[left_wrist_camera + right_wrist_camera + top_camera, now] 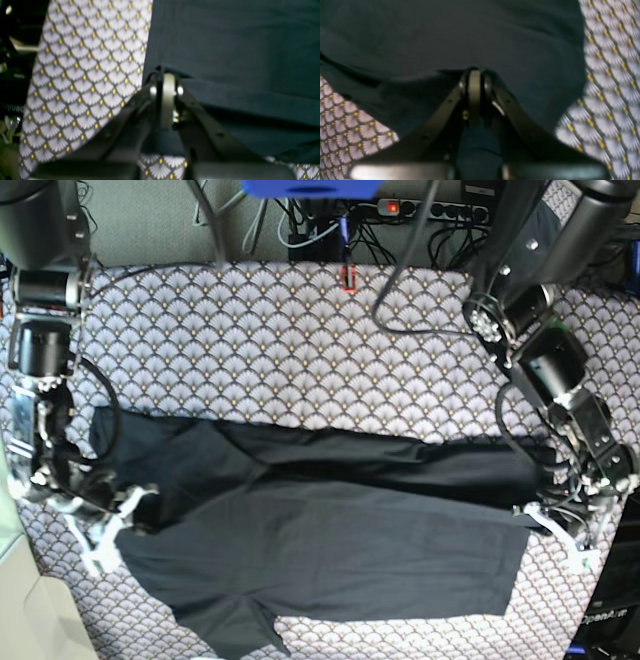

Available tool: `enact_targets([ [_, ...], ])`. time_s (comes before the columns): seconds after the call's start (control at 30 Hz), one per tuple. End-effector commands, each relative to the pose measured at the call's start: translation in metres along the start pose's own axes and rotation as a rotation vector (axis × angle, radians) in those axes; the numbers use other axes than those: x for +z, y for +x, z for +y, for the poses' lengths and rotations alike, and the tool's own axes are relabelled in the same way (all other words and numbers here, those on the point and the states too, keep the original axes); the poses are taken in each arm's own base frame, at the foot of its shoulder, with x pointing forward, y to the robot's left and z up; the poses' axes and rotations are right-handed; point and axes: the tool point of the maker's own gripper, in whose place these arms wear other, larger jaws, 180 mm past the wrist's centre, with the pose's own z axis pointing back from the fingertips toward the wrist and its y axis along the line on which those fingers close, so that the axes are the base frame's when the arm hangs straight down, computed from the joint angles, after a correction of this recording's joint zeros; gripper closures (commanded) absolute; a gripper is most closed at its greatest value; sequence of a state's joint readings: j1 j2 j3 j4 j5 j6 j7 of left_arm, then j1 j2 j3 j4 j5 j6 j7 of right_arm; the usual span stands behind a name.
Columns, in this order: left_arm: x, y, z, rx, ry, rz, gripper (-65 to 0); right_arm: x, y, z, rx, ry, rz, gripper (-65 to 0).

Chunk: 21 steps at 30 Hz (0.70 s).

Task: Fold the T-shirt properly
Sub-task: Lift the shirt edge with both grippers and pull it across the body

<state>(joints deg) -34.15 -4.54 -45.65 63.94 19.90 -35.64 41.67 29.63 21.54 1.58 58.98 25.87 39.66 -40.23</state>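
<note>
The black T-shirt (330,550) lies spread lengthwise across the patterned table, its far part folded over in a long band. At the shirt's right end in the base view, my left gripper (545,525) is shut on the cloth's edge. The left wrist view shows its tips (166,75) pinching a fold of the T-shirt (237,45). My right gripper (125,520) is at the shirt's left end, also shut on the cloth. In the right wrist view its tips (474,72) bite into the T-shirt (445,37), and cloth also shows between the finger bases.
The fan-patterned tablecloth (300,340) covers the table. Cables and a power strip (400,208) run along the far edge, with a small red object (349,277) beside them. The table ends just left of the right arm (20,580).
</note>
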Motion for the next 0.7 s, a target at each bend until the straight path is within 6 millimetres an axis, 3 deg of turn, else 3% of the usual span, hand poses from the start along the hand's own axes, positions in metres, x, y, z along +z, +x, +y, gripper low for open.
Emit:
enact_targets([
  [0.0, 0.002, 0.026, 0.002, 0.006, -0.002, -0.066, 0.0, 0.005, 0.028, -0.005, 0.020, -0.002, -0.070, 0.0],
  [0.3, -0.011, 0.041, -0.002, -0.051, -0.013, -0.081, 0.0, -0.009, 0.023, -0.007, -0.005, 0.015, -0.048, 0.0],
  [0.57, -0.012, 0.052, -0.014, -0.106, -0.030, -0.096, 0.0, -0.008, 0.035, -0.009, 0.000, 0.012, -0.078, 0.0],
  [0.67, -0.009, 0.068, -0.012, -0.101, -0.025, -0.124, 0.0, -0.007, 0.042, -0.009, 0.007, 0.012, -0.090, 0.0],
])
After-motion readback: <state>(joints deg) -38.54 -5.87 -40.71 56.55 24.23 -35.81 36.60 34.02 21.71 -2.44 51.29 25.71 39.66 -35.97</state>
